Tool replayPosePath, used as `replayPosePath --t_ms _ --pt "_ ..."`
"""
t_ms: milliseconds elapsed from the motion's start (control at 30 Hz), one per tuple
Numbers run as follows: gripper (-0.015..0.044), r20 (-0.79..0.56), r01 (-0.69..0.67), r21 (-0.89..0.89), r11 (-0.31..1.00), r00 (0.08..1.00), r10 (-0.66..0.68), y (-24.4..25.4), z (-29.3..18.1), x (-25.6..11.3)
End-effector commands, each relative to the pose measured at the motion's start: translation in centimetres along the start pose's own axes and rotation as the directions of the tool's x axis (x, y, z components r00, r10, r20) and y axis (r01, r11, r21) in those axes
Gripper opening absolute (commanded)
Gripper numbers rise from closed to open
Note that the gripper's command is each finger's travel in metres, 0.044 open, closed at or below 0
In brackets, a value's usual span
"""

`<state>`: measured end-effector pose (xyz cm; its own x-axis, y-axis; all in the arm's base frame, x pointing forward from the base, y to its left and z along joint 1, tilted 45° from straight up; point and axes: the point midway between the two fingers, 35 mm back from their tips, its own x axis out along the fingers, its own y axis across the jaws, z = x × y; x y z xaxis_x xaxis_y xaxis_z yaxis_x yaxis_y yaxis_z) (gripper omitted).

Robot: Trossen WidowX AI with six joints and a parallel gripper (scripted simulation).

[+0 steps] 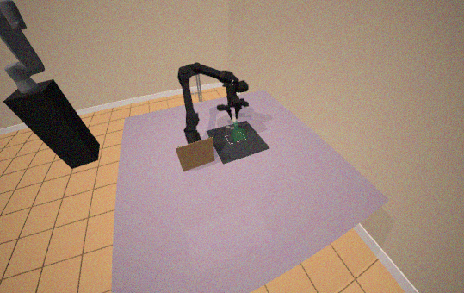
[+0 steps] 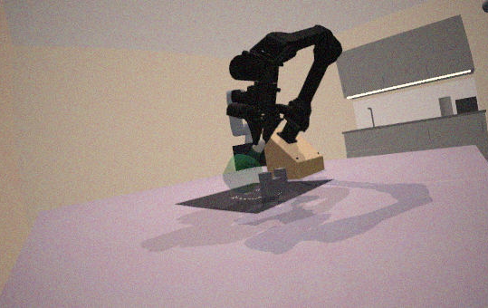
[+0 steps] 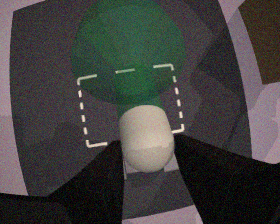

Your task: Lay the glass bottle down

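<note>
Left of the grey rest (image 2: 267,183), the green bottle (image 1: 238,134) (image 2: 243,172) (image 3: 128,50) is leaning, its body overlapping the dashed outline (image 1: 226,140) (image 2: 242,197) (image 3: 84,112) in view. Above the rest, the jaws (image 1: 234,120) (image 2: 260,143) are gripping its pale top; lowering should proceed slowly, neck aligned with the slot.

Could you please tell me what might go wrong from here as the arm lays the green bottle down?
The bottle is tilted, held near its pale top by the gripper, so it might swing or slip and break. Its body overlaps only part of the dashed outline in the wrist view, so it could land outside. The neck might also knock the grey rest.
</note>
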<state>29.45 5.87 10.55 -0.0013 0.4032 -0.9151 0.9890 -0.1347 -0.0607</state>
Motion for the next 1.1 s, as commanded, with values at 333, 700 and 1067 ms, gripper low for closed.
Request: replayPosePath --t_ms 333,700,1067 --pt "0.0112 0.001 -0.003 0.002 1.0 1.0 0.003 -0.2 -2.1 0.6" --pt "0.0112 0.001 -0.008 0.004 1.0 1.0 0.008 -0.3 -3.4 1.1" --pt "0.0112 -0.003 -0.012 0.001 1.0 1.0 0.012 -0.4 -4.4 1.6"
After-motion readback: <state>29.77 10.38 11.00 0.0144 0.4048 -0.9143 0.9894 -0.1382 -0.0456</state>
